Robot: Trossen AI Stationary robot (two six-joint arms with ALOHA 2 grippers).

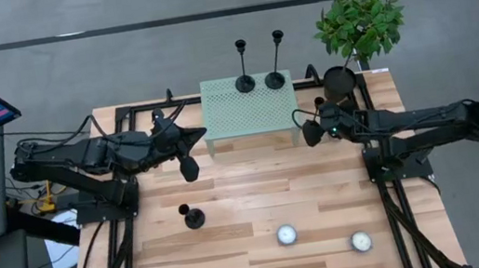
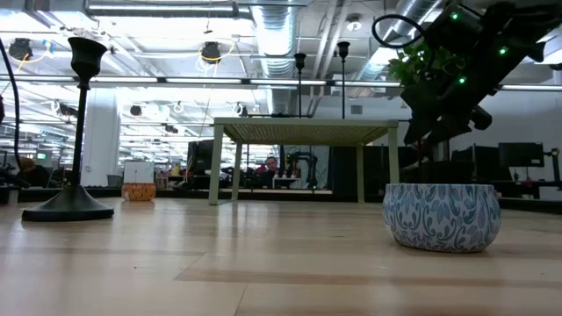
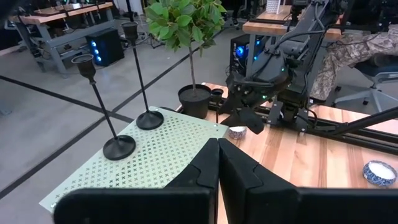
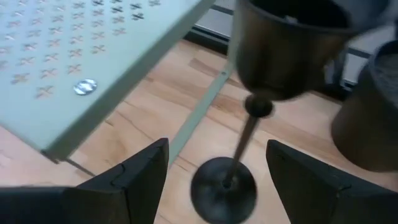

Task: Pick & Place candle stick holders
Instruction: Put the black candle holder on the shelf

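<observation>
Right wrist view is showing the right gripper (image 4: 214, 180) spreading wide around a short metal candlestick (image 4: 239, 140), seemingly untouched, beside the perforated green shelf (image 1: 248, 106); left gripper (image 1: 190, 166) is closing tight, empty.

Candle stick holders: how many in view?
4 holders: two on the green stand, one on the table's left, one between the right gripper's jaws. None seem hidden.

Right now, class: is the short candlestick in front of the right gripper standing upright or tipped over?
Upright. In the right wrist view the short candlestick stands on its disc base, cup on top, between the open right gripper fingers, which are not touching it.
</observation>
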